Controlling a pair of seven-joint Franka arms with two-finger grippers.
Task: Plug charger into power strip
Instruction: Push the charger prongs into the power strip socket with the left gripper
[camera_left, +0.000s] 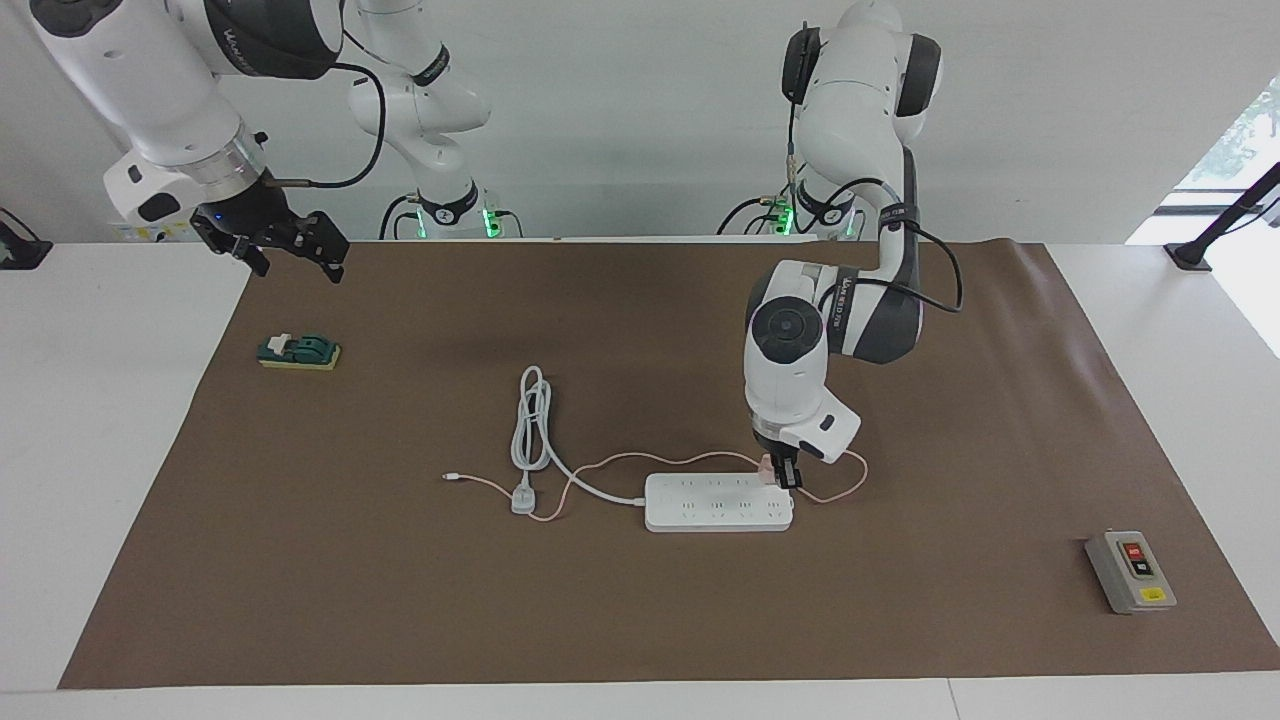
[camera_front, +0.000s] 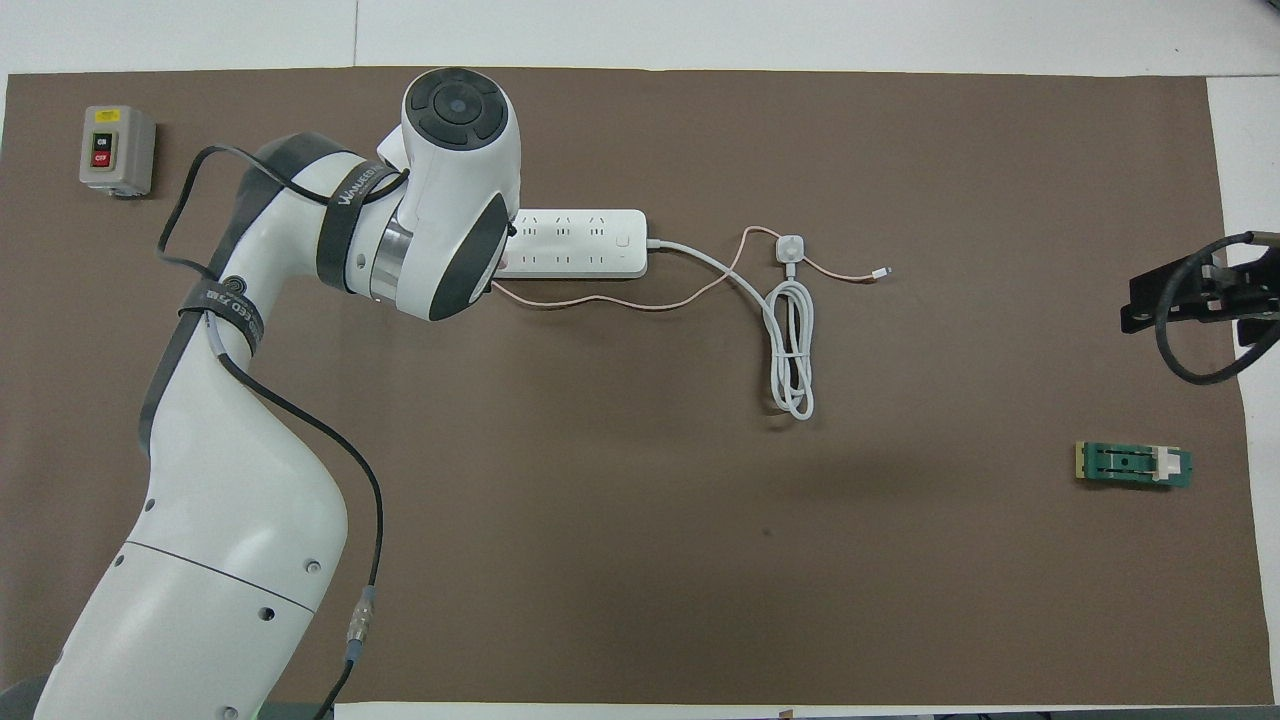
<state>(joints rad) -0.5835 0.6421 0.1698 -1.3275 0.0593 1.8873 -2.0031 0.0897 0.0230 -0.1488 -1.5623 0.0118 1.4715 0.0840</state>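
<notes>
Charger (camera_left: 764, 468), a small pale-pink cube adapter, is pinched in the closed left gripper (camera_left: 778, 476) directly over the long flat white power strip (camera_left: 718, 502), at its end toward the left arm. The strip's long axis runs across the brown mat (camera_left: 640, 620). The right gripper (camera_left: 285, 245) waits open, well apart.

You will find the power strip (camera_left: 718, 502) near the mat's (camera_left: 640, 620) middle, the charger (camera_left: 765, 469) held over its end toward the left arm. Its coiled cord (camera_left: 530, 420) lies toward the right arm's end. The switch box (camera_left: 1130, 571) sits at the mat's corner farthest from the robots.
</notes>
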